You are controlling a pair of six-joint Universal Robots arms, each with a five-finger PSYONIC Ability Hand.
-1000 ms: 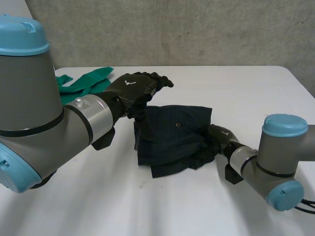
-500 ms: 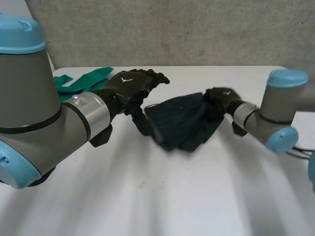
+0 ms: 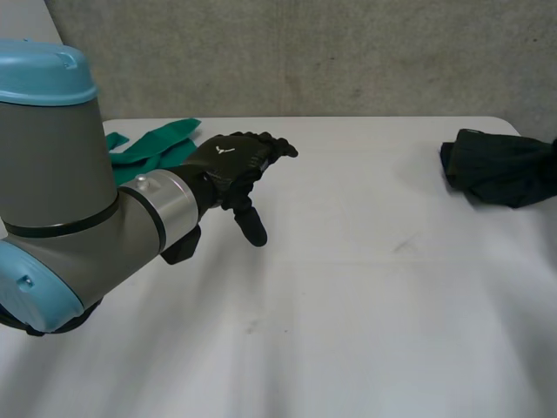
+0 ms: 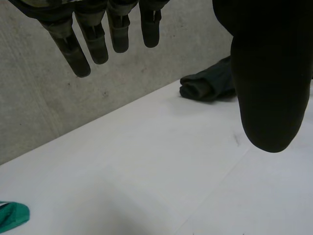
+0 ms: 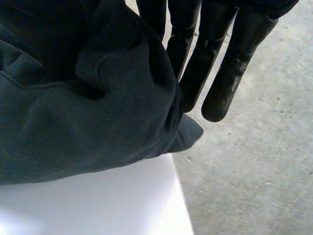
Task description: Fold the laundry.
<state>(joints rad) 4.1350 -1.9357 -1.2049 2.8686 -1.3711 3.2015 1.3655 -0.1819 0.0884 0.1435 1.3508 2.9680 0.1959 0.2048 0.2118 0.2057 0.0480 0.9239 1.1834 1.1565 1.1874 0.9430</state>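
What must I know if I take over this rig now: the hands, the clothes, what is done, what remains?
Left hand: open, empty, above the table.
Right hand: against the dark garment; its grip cannot be judged.
Dark garment: folded at the table's far right edge. Green cloth: beside the left arm, at the far left.
Done: dark garment folded.
Left: finish setting the dark garment aside, then spread and fold the green cloth.

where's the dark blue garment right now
In the head view the dark blue garment is folded at the far right edge of the table, well apart from the left hand; the right wrist view shows it against the right hand.
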